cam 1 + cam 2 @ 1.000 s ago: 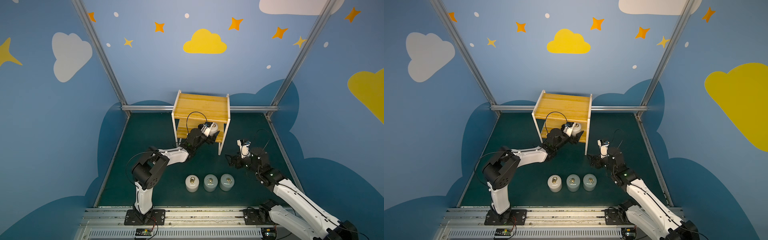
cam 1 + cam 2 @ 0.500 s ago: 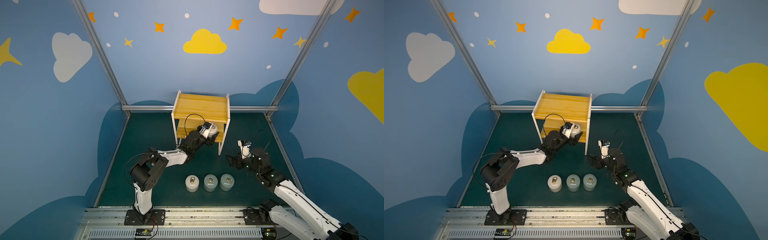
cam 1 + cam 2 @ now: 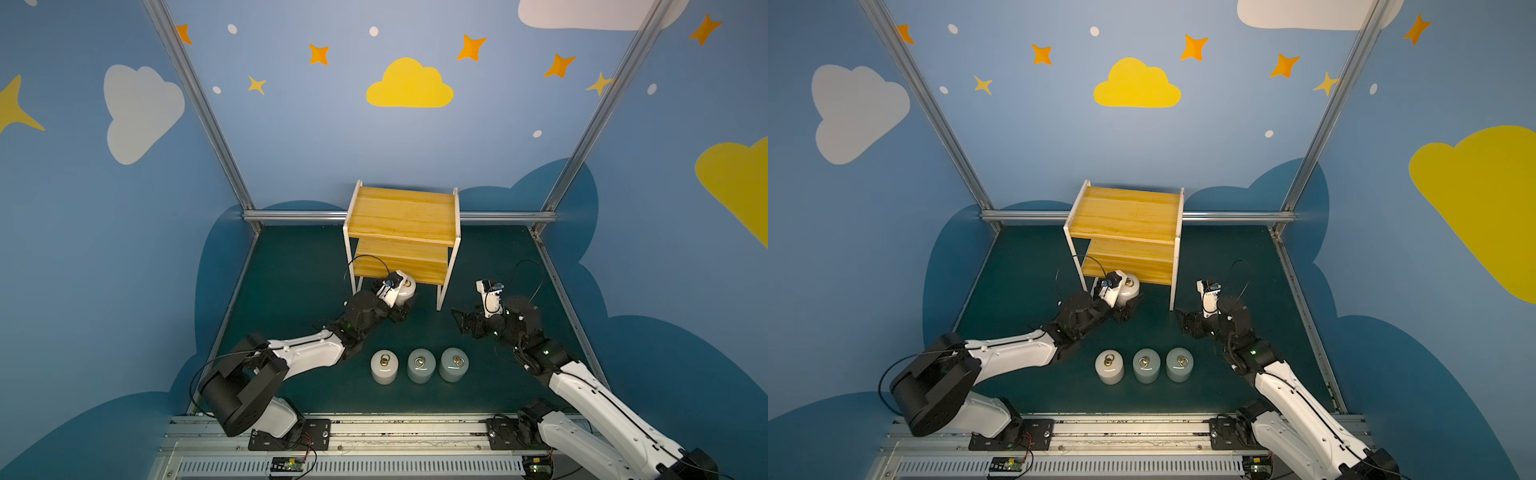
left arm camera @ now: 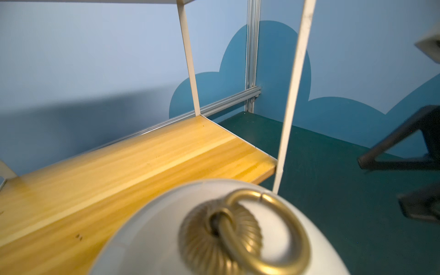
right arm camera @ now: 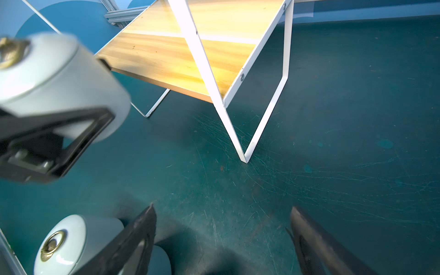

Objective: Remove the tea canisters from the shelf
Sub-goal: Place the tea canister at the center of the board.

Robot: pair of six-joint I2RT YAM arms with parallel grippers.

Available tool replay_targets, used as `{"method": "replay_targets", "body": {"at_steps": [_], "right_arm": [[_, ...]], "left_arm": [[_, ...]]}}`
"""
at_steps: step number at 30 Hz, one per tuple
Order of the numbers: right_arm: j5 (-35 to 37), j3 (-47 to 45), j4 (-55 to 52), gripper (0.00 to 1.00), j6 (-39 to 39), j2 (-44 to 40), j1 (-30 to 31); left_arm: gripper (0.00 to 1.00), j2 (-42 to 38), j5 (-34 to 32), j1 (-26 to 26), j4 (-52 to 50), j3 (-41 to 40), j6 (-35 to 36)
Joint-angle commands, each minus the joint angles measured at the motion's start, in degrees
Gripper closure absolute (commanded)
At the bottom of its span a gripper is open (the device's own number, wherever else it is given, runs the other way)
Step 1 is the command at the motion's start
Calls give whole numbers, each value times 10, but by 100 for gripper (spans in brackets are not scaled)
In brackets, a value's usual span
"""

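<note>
One canister, left pincer grip plain only from right wrist

Both top views look steeply down from high above the arm bases toward the back wall, covering the whole dark green surface and the yellow-boarded, white-legged shelf. The left wrist camera sits close over an off-white, brass-ringed lidded canister, facing along the shelf's lower board; the right wrist camera, low over the surface, shares both.
</note>
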Motion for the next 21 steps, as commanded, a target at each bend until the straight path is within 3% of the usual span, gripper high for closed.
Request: {"method": "replay_targets", "body": {"at_steps": [1, 9, 21], "right_arm": [[-9, -8, 0, 11, -6, -5, -3], [-11, -7, -12, 10, -9, -16, -3], [-10, -8, -8, 10, -7, -13, -3]], "left_arm": [[50, -57, -32, -13, 20, -45, -4], [51, -138, -89, -30, 18, -178, -50], [51, -224, -164, -31, -69, -224, -55]]}}
